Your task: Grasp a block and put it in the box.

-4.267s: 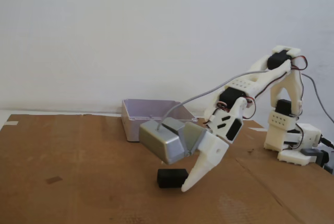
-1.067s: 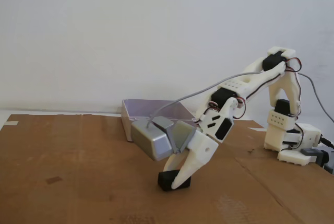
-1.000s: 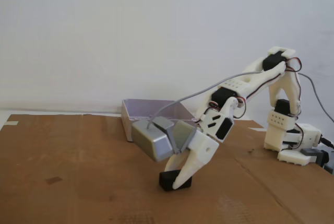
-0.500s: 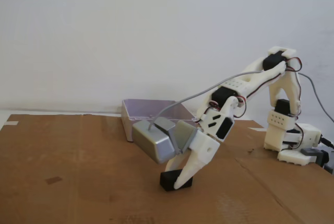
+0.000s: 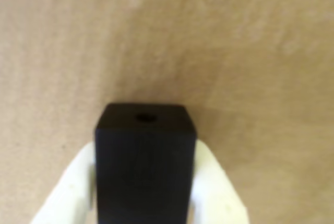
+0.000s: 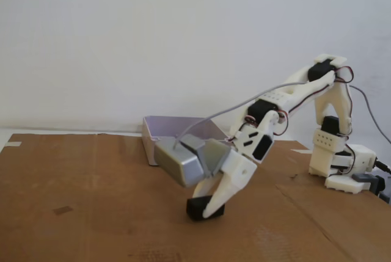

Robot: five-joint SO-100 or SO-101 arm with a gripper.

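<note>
1. We are in the grasping step: our gripper [image 6: 208, 211] is down at the cardboard surface [image 6: 91, 213] and clamped on the block [image 6: 197, 208], which looks just lifted or barely touching the cardboard; we cannot tell which.
2. In the wrist view, going left to right, we see one white finger [image 5: 73, 182] pressed against the block's [image 5: 145, 166] left side, the black block filling the gap, then the other white finger against its right side. The gripper [image 5: 145, 203] is grasping the block, with no visible gap on either side.
3. The block sits between our fingertips and pokes out beyond them, its end face with a small round hole turned partly toward the wrist camera.
4. In the fixed view the box [image 6: 160, 132] lies behind and above-left of our gripper, near but apart from it, and partly hidden by the grey camera housing [image 6: 177, 163].
5. In our judgement, the next move calls for a lift high enough to clear the box's near wall, then a carry back over it before we let go. A slip during the lift is the main risk.
</note>
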